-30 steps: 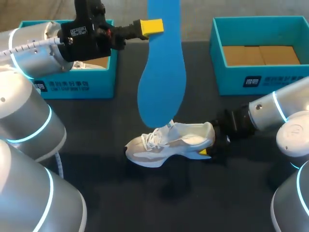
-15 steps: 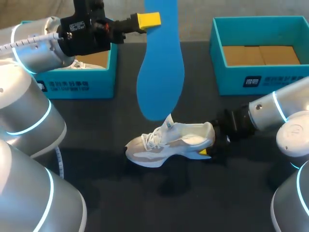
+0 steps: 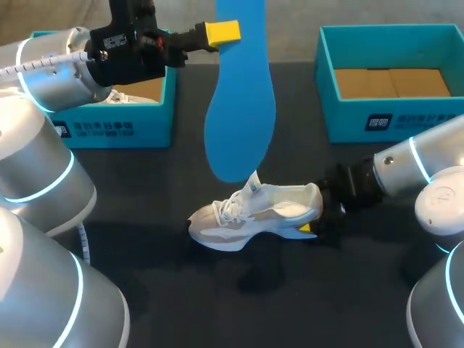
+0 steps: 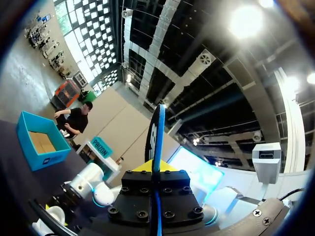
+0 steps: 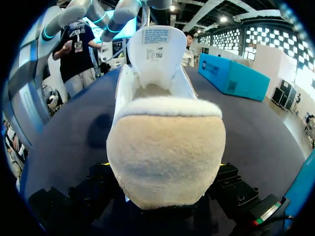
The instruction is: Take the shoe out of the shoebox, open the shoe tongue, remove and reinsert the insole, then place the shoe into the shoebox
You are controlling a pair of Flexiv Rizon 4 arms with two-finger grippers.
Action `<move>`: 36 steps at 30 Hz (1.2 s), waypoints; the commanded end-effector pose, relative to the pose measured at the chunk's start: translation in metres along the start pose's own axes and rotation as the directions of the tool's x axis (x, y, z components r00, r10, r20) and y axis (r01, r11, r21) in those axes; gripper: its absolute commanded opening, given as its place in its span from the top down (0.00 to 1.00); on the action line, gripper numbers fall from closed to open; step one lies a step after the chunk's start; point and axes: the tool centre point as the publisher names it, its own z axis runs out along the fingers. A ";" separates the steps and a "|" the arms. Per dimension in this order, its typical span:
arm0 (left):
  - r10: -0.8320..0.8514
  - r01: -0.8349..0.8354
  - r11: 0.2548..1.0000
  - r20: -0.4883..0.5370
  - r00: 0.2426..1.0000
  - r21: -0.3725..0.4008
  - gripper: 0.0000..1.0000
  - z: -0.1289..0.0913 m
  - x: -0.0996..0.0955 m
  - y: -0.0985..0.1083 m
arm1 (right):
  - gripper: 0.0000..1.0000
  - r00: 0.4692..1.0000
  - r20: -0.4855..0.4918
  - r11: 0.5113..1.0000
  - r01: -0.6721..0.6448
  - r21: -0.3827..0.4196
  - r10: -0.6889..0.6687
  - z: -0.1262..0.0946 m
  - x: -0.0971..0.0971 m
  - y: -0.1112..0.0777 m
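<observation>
Aloft, left pincer (image 3: 222,32) pinching blue insole (image 3: 240,123), right pincer (image 3: 307,228) clamping heel of white shoe (image 3: 254,214).

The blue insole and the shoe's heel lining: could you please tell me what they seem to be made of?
The insole is probably matte foam: blue on one face, black on the other, thin edge-on, hanging unbent. The heel lining of the shoe is likely soft cream textile; its surface looks fuzzy and padded.

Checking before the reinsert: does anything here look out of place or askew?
Nothing stands out: the blue insole hangs straight from the left gripper over the shoe, which sits upright, heel in the right gripper.
</observation>
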 end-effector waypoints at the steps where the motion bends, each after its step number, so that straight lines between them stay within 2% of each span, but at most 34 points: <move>1: 0.001 -0.001 1.000 -0.002 1.000 0.002 1.00 0.001 -0.001 0.000 | 0.42 1.000 0.001 1.000 0.000 0.004 0.000 0.001 0.000 0.001; 2: 0.001 -0.001 1.000 -0.002 1.000 0.002 1.00 0.001 -0.001 0.000 | 0.00 1.000 0.001 1.000 0.000 0.004 0.000 0.001 0.000 0.001; 19: 0.001 -0.001 1.000 -0.002 1.000 0.002 1.00 0.001 -0.001 0.000 | 0.00 1.000 0.001 1.000 0.000 0.004 0.000 0.001 0.000 0.001; 28: 0.001 -0.001 1.000 -0.002 1.000 0.002 1.00 0.001 -0.001 0.000 | 0.00 0.996 0.075 0.997 -0.043 0.066 0.038 -0.016 -0.009 0.013; 36: 0.001 -0.001 1.000 -0.002 1.000 0.002 1.00 0.001 -0.001 0.000 | 0.00 0.988 0.133 0.986 -0.091 0.137 0.072 -0.032 -0.006 0.018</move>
